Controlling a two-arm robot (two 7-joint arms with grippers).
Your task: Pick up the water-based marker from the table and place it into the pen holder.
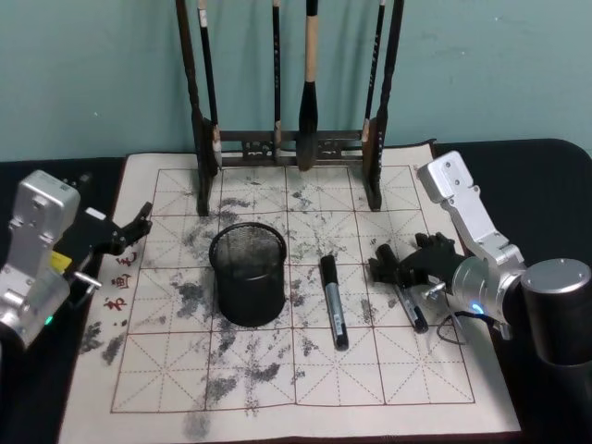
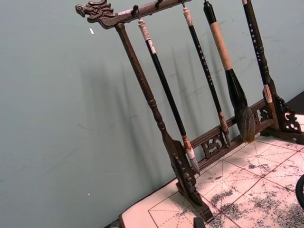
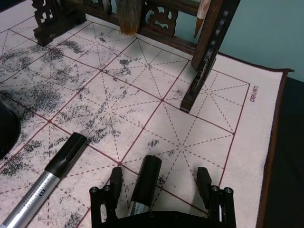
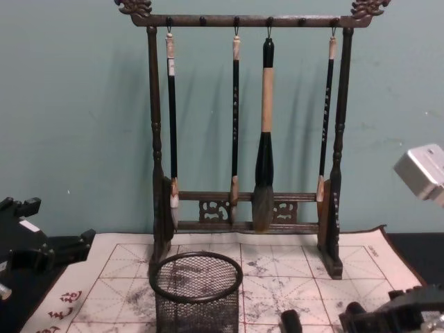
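Right gripper (image 1: 393,268) is seen low over the right part of the gridded practice mat (image 1: 277,388), its arm reaching in from the right edge of the head view. In the right wrist view its jaws are held apart, one finger (image 3: 116,183) on each side of a marker (image 3: 146,178). The marker lies flat on the mat between them, closer to one finger. Contact with either finger cannot be made out, and the marker is not clamped.

In the head view the marker (image 1: 413,310) is found lying lengthwise, partly covered by the gripper, with its near end showing below the fingers.

A second marker (image 1: 333,301), black-capped with a silver barrel, is laid flat on the mat between the first marker and the pen holder, touching neither.

The pen holder (image 1: 247,273), a round black mesh cup, is stood upright left of centre on the mat, well apart from the right gripper. In the chest view it (image 4: 198,291) is placed in front of the brush rack (image 4: 246,208).

Left gripper (image 1: 134,227) is held at the mat's left edge, clear of the task's things, its jaws apart and holding nothing.

The rack is stood at the back of the mat, with four brushes (image 4: 263,125) hung from it.
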